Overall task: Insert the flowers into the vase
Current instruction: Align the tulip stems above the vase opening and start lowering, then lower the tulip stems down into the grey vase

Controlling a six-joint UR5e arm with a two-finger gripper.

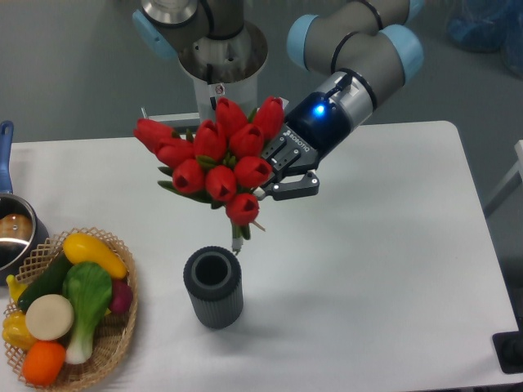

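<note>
Clenched on the red tulip bunch (214, 159), the pincer (278, 175) holds its stems just above the ribbed vase (213, 288) at lower centre; insertion remains.

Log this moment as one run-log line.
gripper: shut on flowers | stems above vase, not yet inside | vase upright, empty

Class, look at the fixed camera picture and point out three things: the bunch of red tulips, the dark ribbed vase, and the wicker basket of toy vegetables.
red tulips (214, 159), fixed camera view, on a bloom near the bunch's middle.
ribbed vase (216, 304), fixed camera view, on its outer wall.
wicker basket (121, 335), fixed camera view, on its woven right rim.
</note>
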